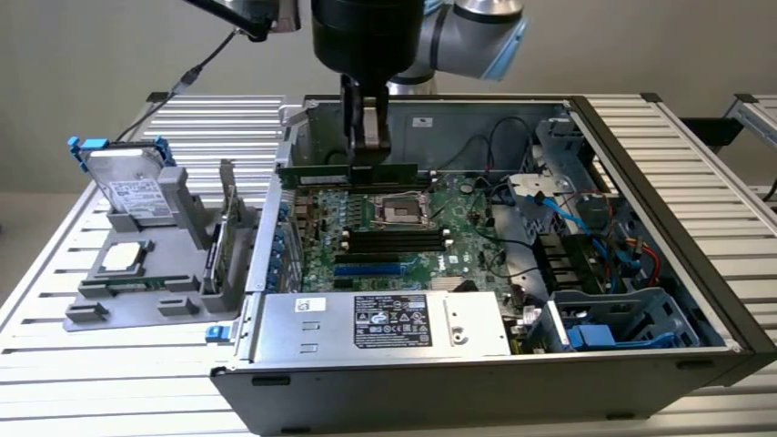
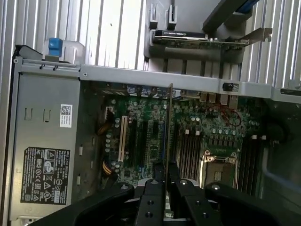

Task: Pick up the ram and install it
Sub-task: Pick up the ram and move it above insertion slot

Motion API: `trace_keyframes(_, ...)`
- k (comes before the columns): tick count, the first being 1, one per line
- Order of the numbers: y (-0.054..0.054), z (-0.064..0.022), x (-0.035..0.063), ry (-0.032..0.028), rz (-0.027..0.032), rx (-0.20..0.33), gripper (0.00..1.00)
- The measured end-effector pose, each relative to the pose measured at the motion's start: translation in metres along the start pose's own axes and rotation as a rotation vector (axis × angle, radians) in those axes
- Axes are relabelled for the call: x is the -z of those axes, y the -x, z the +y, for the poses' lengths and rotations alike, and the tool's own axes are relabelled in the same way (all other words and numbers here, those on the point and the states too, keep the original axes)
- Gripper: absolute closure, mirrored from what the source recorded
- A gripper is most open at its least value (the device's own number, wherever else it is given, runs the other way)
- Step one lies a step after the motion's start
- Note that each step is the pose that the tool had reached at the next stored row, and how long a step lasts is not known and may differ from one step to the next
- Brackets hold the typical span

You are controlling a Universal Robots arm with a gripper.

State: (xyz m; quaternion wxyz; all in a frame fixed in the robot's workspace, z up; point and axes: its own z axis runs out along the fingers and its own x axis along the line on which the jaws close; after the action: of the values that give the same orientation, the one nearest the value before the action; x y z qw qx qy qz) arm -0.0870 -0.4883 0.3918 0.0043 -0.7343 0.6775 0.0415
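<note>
I held the ram (image 1: 313, 173) edge-down in the gripper's (image 1: 364, 160) nearly closed jaws over the motherboard (image 1: 468, 218), evidently parallel to its memory slots (image 1: 395, 240) for alignment.

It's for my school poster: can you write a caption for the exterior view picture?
The robot's gripper holds the ram over the motherboard inside the open computer case.

No wording could be made out. A black printed label (image 1: 391, 320) was noted on the power supply (image 1: 476, 330), a white sticker (image 1: 311, 305) beside it, and a paper label (image 1: 130, 194) on the hard drive (image 1: 119, 167); all lettering was too small to tell.
</note>
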Motion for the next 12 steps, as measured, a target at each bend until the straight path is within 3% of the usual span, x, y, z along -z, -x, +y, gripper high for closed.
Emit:
trace_keyframes(9,0.012,-0.0427,-0.0153,0.0004,0.0002,0.000,0.86)
trace_keyframes(12,0.019,-0.0516,-0.0207,0.0016,0.0003,0.000,0.86)
